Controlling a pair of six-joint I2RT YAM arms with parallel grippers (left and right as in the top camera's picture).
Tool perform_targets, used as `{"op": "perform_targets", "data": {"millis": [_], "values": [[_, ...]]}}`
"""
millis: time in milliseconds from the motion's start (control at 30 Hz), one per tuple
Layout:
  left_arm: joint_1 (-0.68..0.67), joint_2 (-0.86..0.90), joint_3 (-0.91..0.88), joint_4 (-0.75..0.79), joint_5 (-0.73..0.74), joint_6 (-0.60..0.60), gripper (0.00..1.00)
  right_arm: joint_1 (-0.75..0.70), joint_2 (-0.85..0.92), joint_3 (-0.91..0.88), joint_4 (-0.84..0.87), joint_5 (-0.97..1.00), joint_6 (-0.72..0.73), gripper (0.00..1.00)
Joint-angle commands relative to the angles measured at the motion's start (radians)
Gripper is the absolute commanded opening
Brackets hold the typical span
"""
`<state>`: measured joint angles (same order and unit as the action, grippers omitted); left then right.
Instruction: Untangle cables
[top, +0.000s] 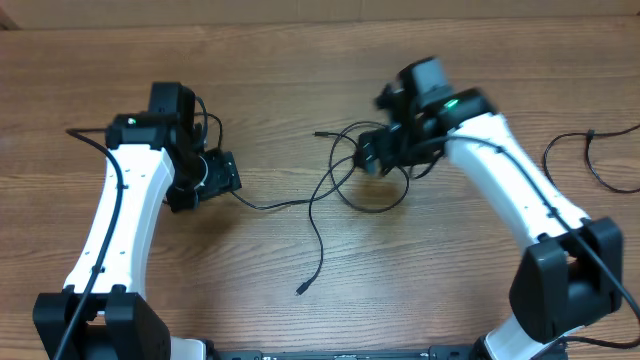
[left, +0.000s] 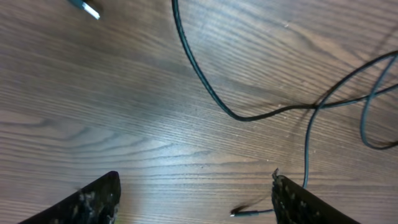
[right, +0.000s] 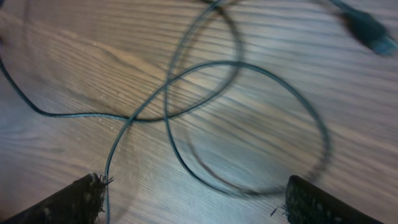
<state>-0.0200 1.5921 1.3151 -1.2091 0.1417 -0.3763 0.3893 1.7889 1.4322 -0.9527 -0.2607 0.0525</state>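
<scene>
Thin black cables (top: 345, 185) lie in overlapping loops on the wood table between the two arms. One strand trails down to a small plug (top: 300, 290). Another strand runs left toward my left gripper (top: 232, 182). In the left wrist view the left gripper (left: 196, 202) is open and empty above bare wood, with a cable (left: 236, 116) curving beyond it and a silver-tipped plug (left: 87, 8) at the top left. My right gripper (top: 368, 158) hovers over the loops. In the right wrist view it (right: 193, 202) is open, with the crossed loops (right: 186, 81) lying below and ahead of it.
Another thin black cable (top: 592, 165) lies apart at the table's right edge. A dark plug end (right: 371, 31) shows at the top right of the right wrist view. A small plug tip (left: 239, 213) lies by the left gripper's right finger.
</scene>
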Motion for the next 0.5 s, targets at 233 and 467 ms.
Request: {"op": "perform_targets", "data": {"millis": [233,467], "values": [[-0.014,0.006,-0.19,0.228,0.2,-0.11,0.77,0.161,0.027,-0.151,0.22,0.231,-0.002,0.79],[-0.016,0.006,-0.247,0.305,0.195,-0.193,0.75,0.167,0.047,-0.197,0.309,0.253,-0.002,0.76]]}}
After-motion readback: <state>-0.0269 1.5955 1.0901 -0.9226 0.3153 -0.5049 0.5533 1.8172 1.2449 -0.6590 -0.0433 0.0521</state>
